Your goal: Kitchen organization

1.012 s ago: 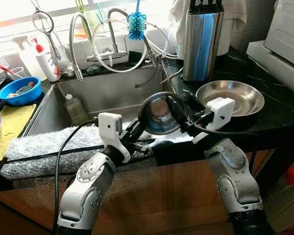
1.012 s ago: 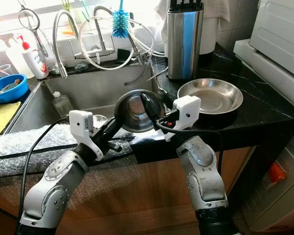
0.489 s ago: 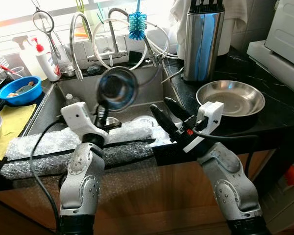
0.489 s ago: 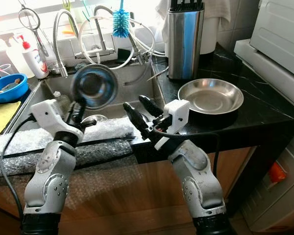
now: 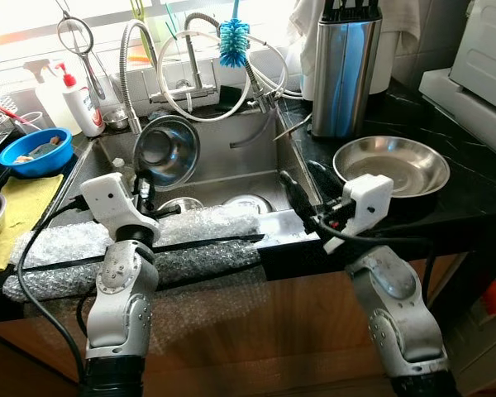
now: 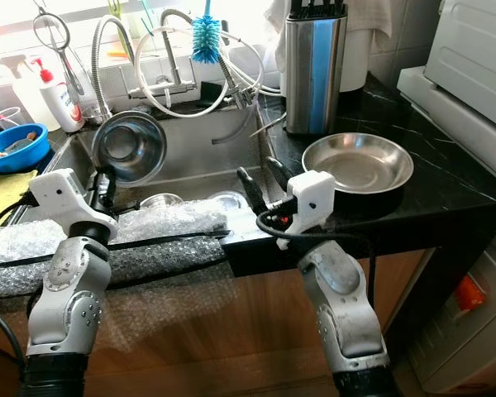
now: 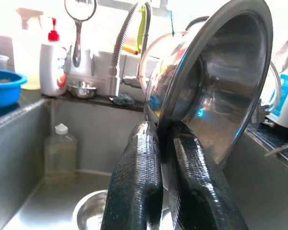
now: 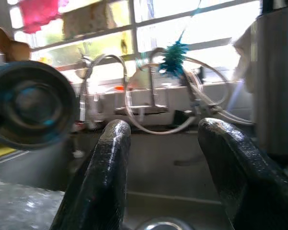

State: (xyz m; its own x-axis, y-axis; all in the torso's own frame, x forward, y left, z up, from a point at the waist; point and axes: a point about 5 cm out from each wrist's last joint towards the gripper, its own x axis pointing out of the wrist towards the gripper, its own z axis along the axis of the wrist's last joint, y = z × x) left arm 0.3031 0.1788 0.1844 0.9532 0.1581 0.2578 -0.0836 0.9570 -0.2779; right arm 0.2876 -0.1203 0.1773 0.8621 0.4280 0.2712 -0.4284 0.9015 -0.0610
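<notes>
The left gripper (image 7: 161, 158) is pinching the rim of a steel bowl (image 5: 165, 150), holding it tilted above the sink (image 5: 207, 161), at nine o'clock from the right gripper (image 5: 304, 186), whose fingers are spreading wide, empty. No writing is legible on the red-capped bottle (image 5: 78, 103). The bowl's far rim is running out of the left wrist view.

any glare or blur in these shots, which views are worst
Both eye views: window behind the faucet blown out white, the rest sharp. Left wrist view: backlit, steel bowl in the left gripper crisp. Right wrist view: soft overall, the bowl smeared.
</notes>
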